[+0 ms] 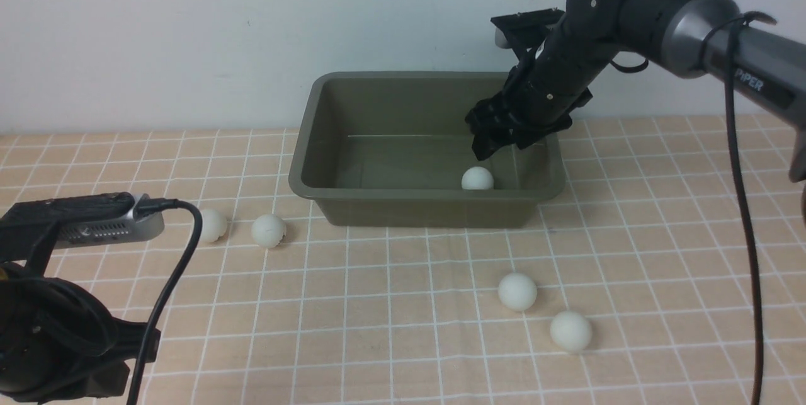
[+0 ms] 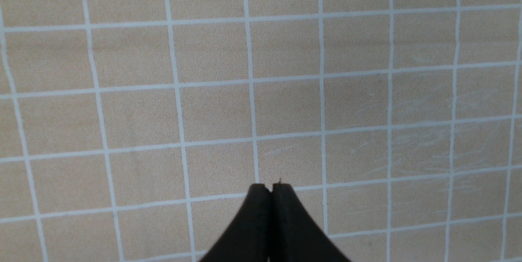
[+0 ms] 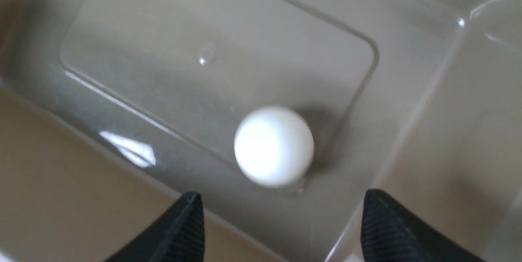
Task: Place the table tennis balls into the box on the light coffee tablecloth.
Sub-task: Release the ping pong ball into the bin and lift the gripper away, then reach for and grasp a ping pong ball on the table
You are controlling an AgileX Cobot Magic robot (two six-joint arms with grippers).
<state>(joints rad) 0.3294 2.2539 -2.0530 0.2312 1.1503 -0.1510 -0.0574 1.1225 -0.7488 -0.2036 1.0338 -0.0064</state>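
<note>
Nearest, the left pincer sits closed above the light coffee tablecloth. Right pincer, jaws apart, hangs over a table tennis ball inside the box; it should rise straight, clear of the rim.

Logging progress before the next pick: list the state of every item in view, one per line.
Box: upright, lidless, one ball inside.
Ball in box: ungripped, on its floor.
Other four balls: on the cloth, outside the box.
Left hand: shut, empty.
Right hand: open, empty, over the box.

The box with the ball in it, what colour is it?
The box is olive green, plain with no pattern. The front view shows it best.
</note>
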